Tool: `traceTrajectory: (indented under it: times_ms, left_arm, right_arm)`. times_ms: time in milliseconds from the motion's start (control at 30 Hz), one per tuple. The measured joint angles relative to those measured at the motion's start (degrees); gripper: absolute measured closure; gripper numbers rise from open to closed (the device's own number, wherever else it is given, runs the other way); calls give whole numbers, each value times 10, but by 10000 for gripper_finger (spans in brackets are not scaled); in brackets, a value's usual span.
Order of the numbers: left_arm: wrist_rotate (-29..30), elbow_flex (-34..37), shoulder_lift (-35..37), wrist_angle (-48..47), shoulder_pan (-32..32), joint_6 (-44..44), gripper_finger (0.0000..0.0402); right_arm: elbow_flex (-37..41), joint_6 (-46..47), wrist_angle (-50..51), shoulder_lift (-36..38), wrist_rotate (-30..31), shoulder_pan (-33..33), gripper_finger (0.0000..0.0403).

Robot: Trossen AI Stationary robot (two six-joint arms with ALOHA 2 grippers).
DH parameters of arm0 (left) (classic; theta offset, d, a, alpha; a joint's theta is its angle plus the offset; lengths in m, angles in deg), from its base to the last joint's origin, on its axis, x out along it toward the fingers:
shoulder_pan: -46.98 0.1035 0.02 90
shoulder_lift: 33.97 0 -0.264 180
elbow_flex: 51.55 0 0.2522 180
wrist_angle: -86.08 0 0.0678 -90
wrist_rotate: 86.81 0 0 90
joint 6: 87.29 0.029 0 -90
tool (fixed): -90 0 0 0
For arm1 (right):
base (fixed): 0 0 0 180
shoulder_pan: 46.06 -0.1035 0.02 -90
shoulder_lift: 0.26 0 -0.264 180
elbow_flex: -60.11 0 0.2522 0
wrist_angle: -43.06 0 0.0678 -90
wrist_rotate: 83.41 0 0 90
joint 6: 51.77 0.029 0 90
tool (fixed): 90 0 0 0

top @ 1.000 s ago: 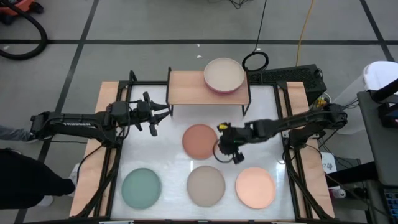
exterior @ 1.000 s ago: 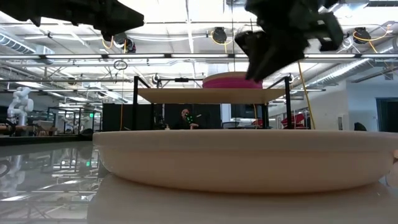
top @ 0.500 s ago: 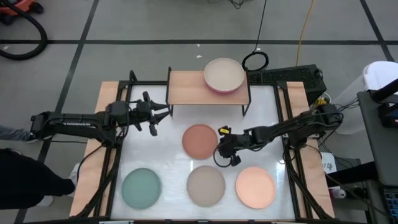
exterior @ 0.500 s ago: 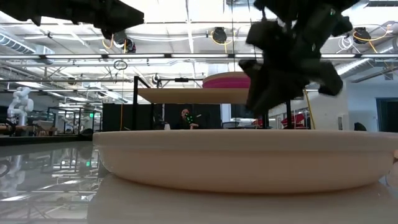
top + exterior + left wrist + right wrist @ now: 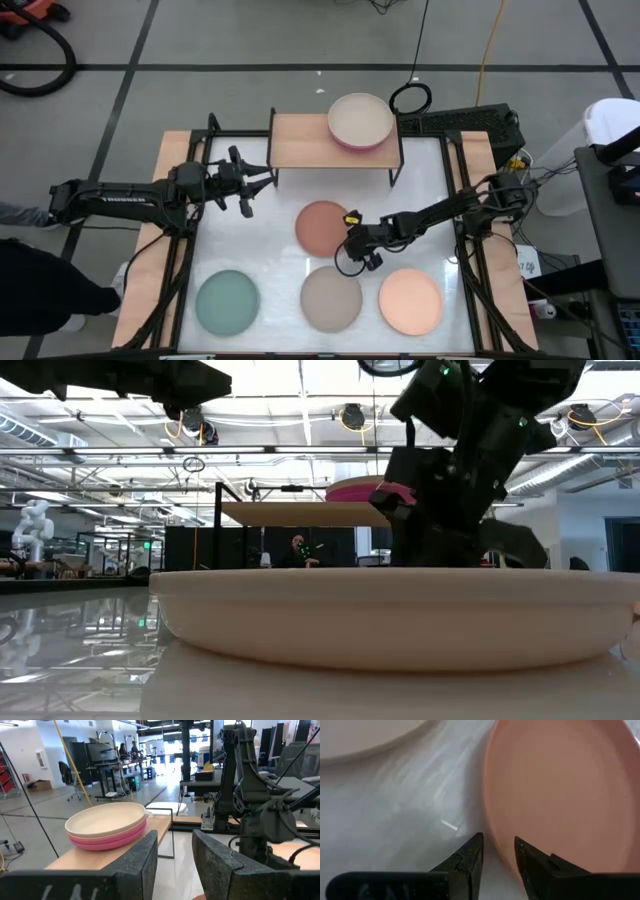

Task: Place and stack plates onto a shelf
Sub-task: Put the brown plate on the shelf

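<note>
A beige plate lies on a magenta one (image 5: 360,122) at the right end of the wooden shelf (image 5: 300,140). On the table lie a terracotta plate (image 5: 320,226), a teal plate (image 5: 227,302), a taupe plate (image 5: 331,298) and a peach plate (image 5: 410,301). My right gripper (image 5: 348,248) is low at the terracotta plate's near right rim (image 5: 492,827), open. One finger stands outside the rim and one over the plate's inside. My left gripper (image 5: 262,185) hovers open near the shelf's left end, with nothing between its fingers (image 5: 175,847).
The shelf's black legs (image 5: 393,175) stand just beyond the terracotta plate. The taupe plate (image 5: 365,735) lies close to my right gripper on the near side. A black frame (image 5: 185,240) runs along the table's left and right sides.
My right gripper has come down and slightly toward the table's near left, tipping further downward, to the terracotta plate's near right rim. Its finger gap shows no change. The plates have stayed where they were.
</note>
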Motion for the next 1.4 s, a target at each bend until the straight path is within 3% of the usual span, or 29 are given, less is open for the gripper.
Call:
traceTrajectory:
  times_ms: [133, 333, 567, 767, 1033, 1167, 1400]
  left_arm:
    - [0, 0, 0, -1, 0, 0, 275]
    - [0, 0, 0, -5, 0, -1, 275]
    - [0, 0, 1, 7, 0, 3, 275]
    - [0, -14, 28, 21, 0, 5, 275]
    - [0, -22, 59, 20, 0, 7, 275]
    - [0, -22, 60, 18, 0, 7, 275]
    - [0, -22, 59, 17, -1, 20, 275]
  right_arm:
    - [-2, 1, -11, -17, 17, 0, 315]
    - [-1, 8, -7, -9, 12, 0, 393]
    - [-17, 19, -6, 38, 12, -1, 400]
    - [-89, -37, -7, 86, 15, 10, 401]
    - [-231, -147, -7, 74, -2, 105, 402]
    - [-292, -139, 23, 34, -83, 173, 402]
    - [-323, -136, 53, -23, -111, 235, 402]
